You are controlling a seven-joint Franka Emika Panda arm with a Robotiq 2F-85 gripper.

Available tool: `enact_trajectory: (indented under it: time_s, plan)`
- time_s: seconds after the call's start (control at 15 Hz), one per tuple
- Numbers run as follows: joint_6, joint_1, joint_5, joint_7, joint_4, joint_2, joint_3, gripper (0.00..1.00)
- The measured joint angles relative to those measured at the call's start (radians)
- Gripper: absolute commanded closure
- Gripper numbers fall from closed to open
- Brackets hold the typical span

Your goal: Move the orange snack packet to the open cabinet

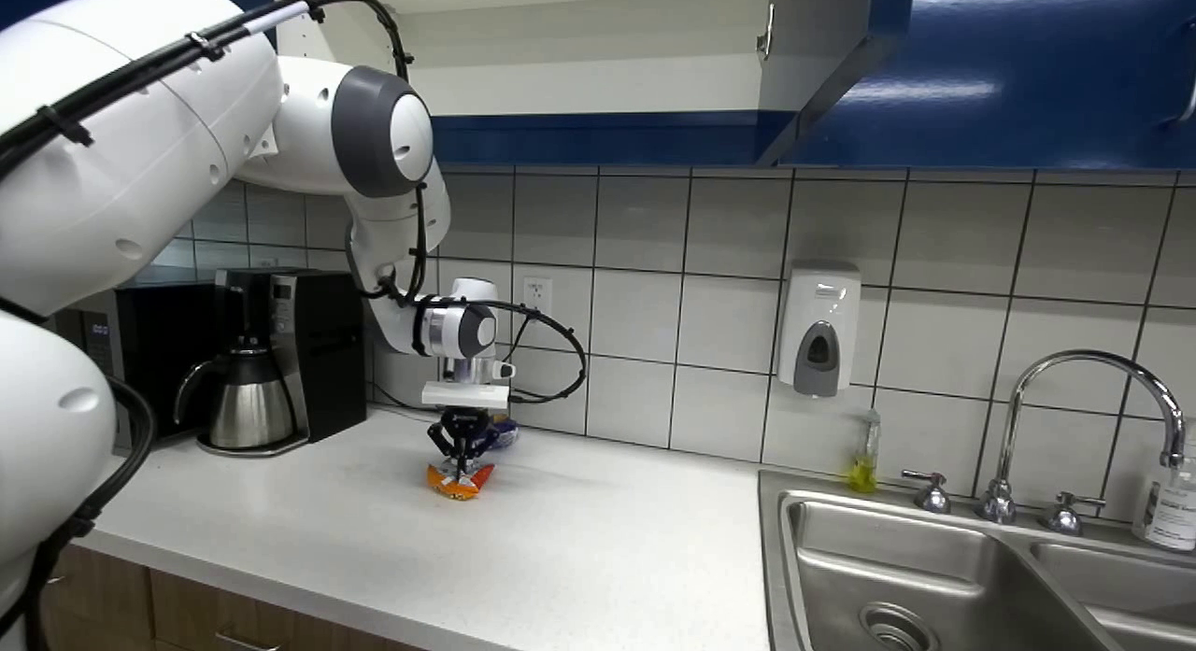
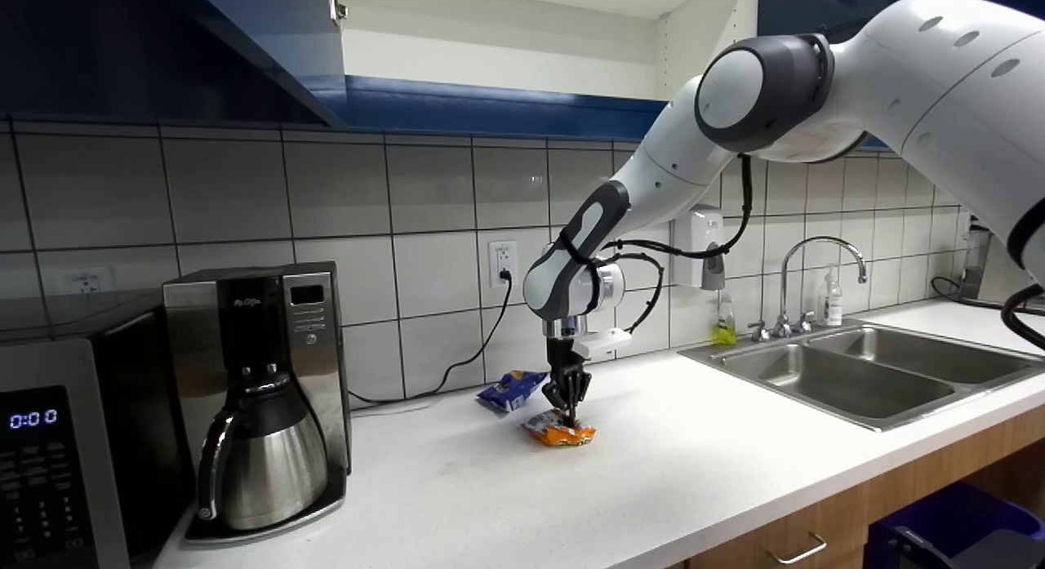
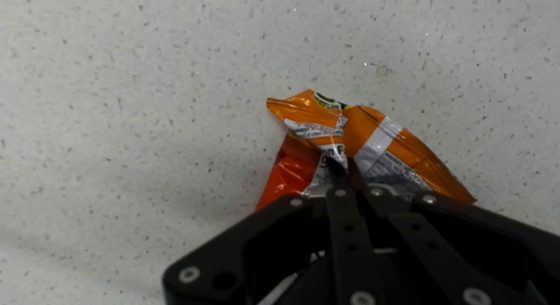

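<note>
Crumpled on the white counter, the orange snack packet (image 3: 420,158) is pinched and folded at its middle in the wrist view. My gripper (image 3: 343,171) points down and is shut on it, fingertips close together with wrapper bunched between them. Both exterior views show the packet (image 1: 454,490) (image 2: 563,436) at counter level under the gripper (image 1: 460,474) (image 2: 570,419). The tips themselves are partly hidden by foil. High on the wall above, the open cabinet (image 1: 579,58) (image 2: 498,34) shows its pale inside.
A small blue packet (image 2: 513,389) lies just behind, towards the wall. The cabinet's blue door (image 1: 836,63) stands swung out, and a blue rail (image 2: 490,108) runs along its lower front edge. A coffee maker (image 2: 314,357), a microwave (image 2: 49,504) and a sink (image 1: 780,576) flank the counter.
</note>
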Motion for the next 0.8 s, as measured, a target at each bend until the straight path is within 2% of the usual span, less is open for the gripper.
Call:
enact_trajectory:
  time_s: [0.8]
  plan:
    - [-0.001, 0.0, 0.0, 0.009, 0.01, -0.006, 0.0, 1.0]
